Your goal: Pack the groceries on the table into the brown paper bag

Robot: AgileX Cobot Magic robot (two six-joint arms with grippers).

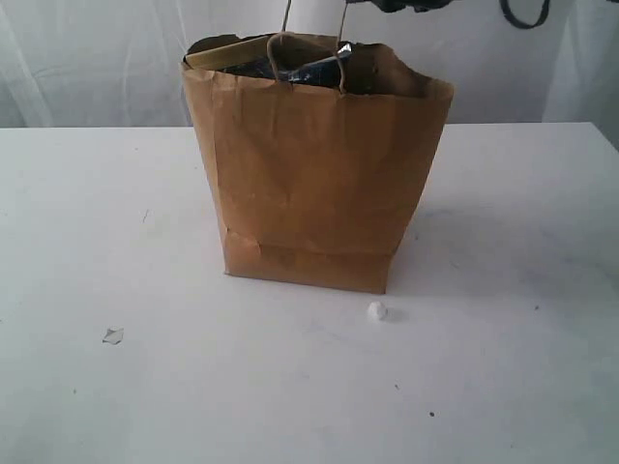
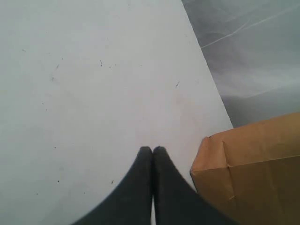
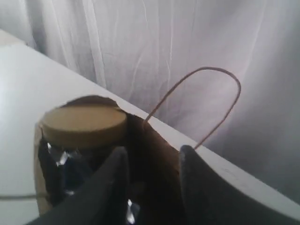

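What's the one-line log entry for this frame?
left claw: shut, empty, beside brown paper bag | right claw: open over bag mouth | big olive-lidded jar: inside bag

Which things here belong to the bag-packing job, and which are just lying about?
Job: brown paper bag, olive-lidded jar and dark packet inside it, table.
Lying about: white crumb, small pale scrap, white curtain.

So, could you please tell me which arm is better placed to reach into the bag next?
Right. The right gripper hangs open over the mouth of the bag, near the jar lid. The left gripper is shut, over the table outside the bag.
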